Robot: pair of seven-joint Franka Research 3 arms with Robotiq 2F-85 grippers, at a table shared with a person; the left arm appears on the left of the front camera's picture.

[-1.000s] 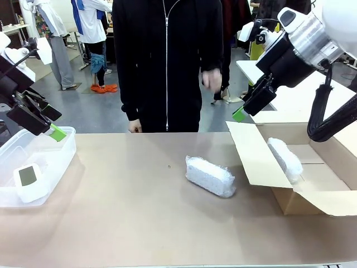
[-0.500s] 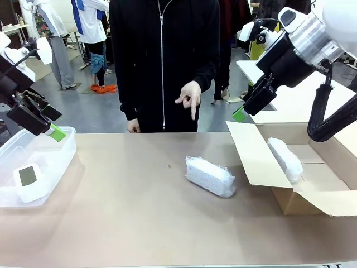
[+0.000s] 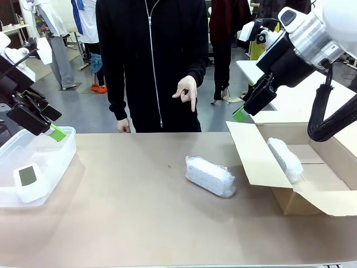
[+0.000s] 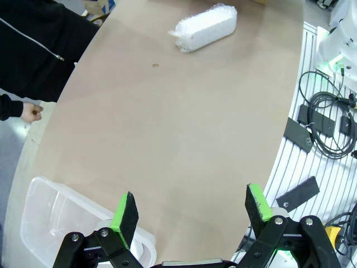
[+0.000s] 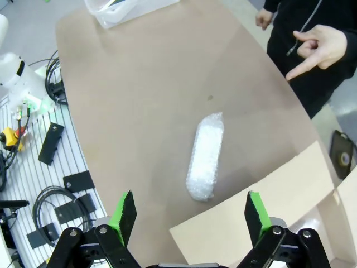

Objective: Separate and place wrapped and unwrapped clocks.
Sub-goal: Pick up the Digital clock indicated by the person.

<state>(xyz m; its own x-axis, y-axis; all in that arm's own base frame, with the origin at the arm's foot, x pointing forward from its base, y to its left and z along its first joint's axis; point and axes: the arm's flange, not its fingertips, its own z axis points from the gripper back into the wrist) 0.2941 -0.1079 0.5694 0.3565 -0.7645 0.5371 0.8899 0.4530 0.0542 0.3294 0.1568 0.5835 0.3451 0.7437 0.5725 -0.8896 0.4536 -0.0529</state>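
Both grippers, left (image 4: 191, 207) and right (image 5: 191, 211), hung wide open, holding nothing. Two wrapped bundles: one on the table (image 3: 210, 176), one in the cardboard box (image 3: 285, 159). One bare clock (image 3: 27, 177) sat in the plastic bin (image 3: 53, 159).

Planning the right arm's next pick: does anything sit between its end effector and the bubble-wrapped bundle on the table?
Nothing visible does. The open right end effector hangs above the bundle, with bare table around it.

Nothing readable anywhere, honestly; the white clock (image 3: 29, 178) in the bin has a screen, but it looks blank from here.
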